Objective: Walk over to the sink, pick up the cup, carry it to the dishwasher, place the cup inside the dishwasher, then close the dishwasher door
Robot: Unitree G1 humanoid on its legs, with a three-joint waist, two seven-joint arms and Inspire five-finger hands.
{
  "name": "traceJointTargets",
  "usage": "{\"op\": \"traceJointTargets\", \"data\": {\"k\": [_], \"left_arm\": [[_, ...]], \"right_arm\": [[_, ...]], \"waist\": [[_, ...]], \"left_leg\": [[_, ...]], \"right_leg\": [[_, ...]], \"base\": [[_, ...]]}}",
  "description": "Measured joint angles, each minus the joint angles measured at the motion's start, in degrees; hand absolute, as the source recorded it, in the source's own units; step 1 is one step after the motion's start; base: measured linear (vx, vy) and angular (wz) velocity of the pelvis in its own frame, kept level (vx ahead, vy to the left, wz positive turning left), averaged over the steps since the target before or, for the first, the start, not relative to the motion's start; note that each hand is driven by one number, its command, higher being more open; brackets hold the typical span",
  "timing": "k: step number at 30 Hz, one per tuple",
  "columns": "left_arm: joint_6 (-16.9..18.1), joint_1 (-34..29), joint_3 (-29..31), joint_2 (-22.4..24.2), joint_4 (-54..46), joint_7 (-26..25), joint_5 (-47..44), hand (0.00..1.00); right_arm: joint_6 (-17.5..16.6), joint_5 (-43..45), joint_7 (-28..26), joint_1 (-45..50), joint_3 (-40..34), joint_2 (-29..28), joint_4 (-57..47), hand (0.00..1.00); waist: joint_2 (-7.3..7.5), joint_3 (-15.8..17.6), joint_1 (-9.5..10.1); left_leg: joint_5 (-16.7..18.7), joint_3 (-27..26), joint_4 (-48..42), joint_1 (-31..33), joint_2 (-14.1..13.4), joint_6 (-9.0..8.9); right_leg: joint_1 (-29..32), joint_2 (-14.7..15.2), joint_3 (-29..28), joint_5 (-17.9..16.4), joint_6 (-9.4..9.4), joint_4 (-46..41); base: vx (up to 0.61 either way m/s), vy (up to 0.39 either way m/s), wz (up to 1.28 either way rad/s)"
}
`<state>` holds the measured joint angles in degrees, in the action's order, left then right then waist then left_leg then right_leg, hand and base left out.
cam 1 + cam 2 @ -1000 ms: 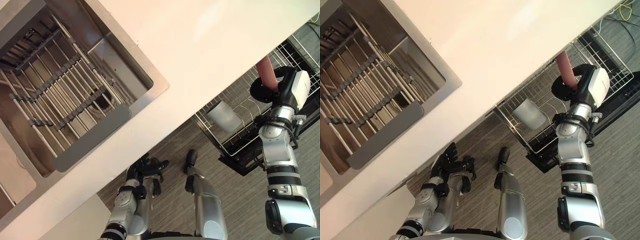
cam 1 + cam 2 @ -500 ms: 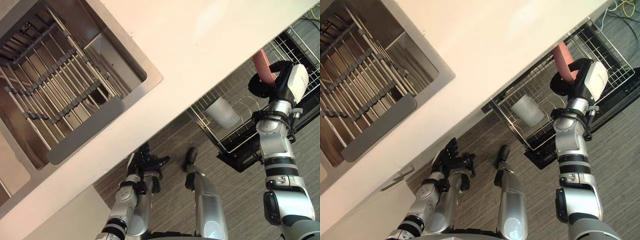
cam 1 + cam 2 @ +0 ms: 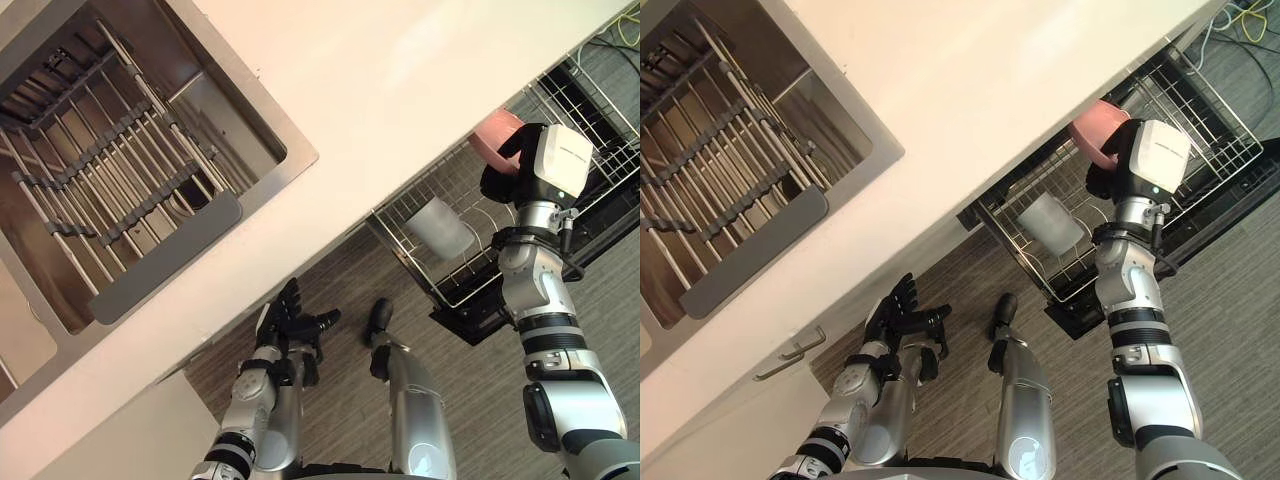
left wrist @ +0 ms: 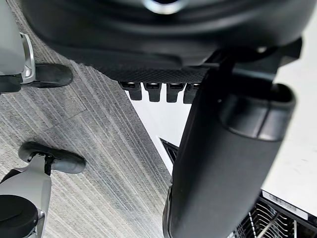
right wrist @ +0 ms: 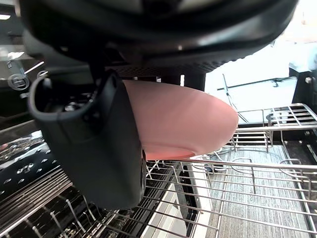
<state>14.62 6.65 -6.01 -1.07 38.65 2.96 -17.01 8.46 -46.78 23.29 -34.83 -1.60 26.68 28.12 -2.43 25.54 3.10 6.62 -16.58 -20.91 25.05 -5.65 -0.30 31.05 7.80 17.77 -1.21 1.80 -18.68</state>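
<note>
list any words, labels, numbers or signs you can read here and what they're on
None can be read.
The pink cup in the right hand, the pale container, the wire rack, the counter and the sink show no legible print.

cup: you see plain pink
rack: silver wire grid
countertop: plain cream
floor: grey, streaked wood grain
sink: steel grey, your dullest tone
right hand: black
</note>
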Motion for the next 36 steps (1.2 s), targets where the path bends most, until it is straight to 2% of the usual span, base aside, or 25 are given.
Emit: {"op": "traceJointTargets", "data": {"k": [2,5,7,10,15,18,27,31,32,36], "left_arm": [[0.0,0.0,0.0,0.0,0.3,0.0,0.0,1.00],[0.0,0.1,0.0,-0.1,0.5,0.1,0.0,1.00],[0.0,0.2,0.4,-0.2,0.6,0.4,0.0,1.00],[-0.1,0.2,1.1,-0.3,0.6,0.9,0.0,1.00],[-0.1,0.6,1.1,-0.8,0.7,0.9,0.0,1.00],[0.1,1.1,1.1,-1.2,2.0,0.9,0.0,1.00],[0.2,1.3,1.1,-1.3,2.3,0.9,0.0,1.00],[0.2,1.3,1.1,-1.4,2.3,0.9,0.0,1.00],[0.2,1.3,1.1,-1.5,2.3,1.0,0.0,1.00],[0.3,1.3,1.1,-1.5,2.3,1.1,0.0,1.00]], "right_arm": [[-0.1,-0.8,-0.4,0.9,1.5,-0.2,-0.4,0.00],[-0.3,-1.9,-4.6,2.3,4.7,-1.9,2.0,0.00],[-0.8,-2.6,-4.2,3.8,4.4,-4.1,1.6,0.00],[-1.1,-4.6,-5.2,3.9,5.4,-4.5,1.5,0.00],[0.7,-4.5,-3.5,3.8,6.8,-5.1,1.8,0.00],[2.2,-4.0,-1.6,3.5,6.9,-6.6,3.1,0.00],[5.1,-2.2,4.2,2.6,6.5,-6.9,6.3,0.00],[5.7,-1.4,4.3,2.0,4.9,-6.4,6.5,0.00],[5.7,-0.5,4.3,1.6,4.3,-6.3,6.5,1.00],[6.1,0.6,3.8,1.4,4.1,-4.4,6.6,1.00]], "waist": [[0.06,-0.1,0.05],[0.08,-0.3,0.62],[0.06,-0.3,0.53],[0.13,-0.4,0.69],[0.51,-0.6,0.74],[1.02,-2.1,0.76],[1.04,-2.1,1.52],[1.04,-2.1,1.70],[1.04,-2.1,1.69],[1.04,-2.1,1.72]], "left_leg": [[0.1,0.2,-0.4,0.0,-0.1,-0.04],[0.1,0.5,-1.0,0.3,-0.2,-0.02],[0.1,1.0,-1.6,1.1,-0.3,0.00],[0.3,1.5,-2.4,1.7,-0.6,0.02],[0.3,1.8,-3.1,2.7,-0.9,0.00],[0.3,1.8,-3.3,3.9,-1.0,0.00],[0.3,1.8,-3.6,4.8,-1.0,0.01],[0.3,1.8,-3.7,4.9,-1.0,0.02],[0.3,1.8,-3.8,4.9,-1.0,0.02],[0.4,1.8,-4.1,5.1,-1.1,0.11]], "right_leg": [[-0.2,0.0,0.1,0.0,0.00,-0.1],[-0.3,0.0,0.3,-0.2,-0.31,-0.1],[-0.1,0.0,0.9,-0.2,-0.30,-0.1],[-0.1,0.0,1.5,-0.1,-0.28,-0.2],[0.3,-0.3,1.7,0.3,-0.15,0.1],[1.5,-0.4,1.7,0.5,-0.04,0.1],[2.1,-0.4,1.7,1.0,0.48,0.0],[2.2,-0.4,1.7,1.0,0.46,0.0],[2.3,-0.4,1.6,1.0,0.46,0.0],[2.4,-0.4,1.5,1.1,0.42,-0.1]], "base": [[-0.01,-0.007,0.04],[-0.02,-0.009,0.03],[-0.02,-0.020,0.08],[-0.01,-0.014,0.05],[0.00,-0.006,0.02],[0.00,0.000,0.00],[0.01,-0.003,0.00],[0.00,0.000,0.00],[0.00,0.000,0.00],[0.00,0.000,0.00]]}}
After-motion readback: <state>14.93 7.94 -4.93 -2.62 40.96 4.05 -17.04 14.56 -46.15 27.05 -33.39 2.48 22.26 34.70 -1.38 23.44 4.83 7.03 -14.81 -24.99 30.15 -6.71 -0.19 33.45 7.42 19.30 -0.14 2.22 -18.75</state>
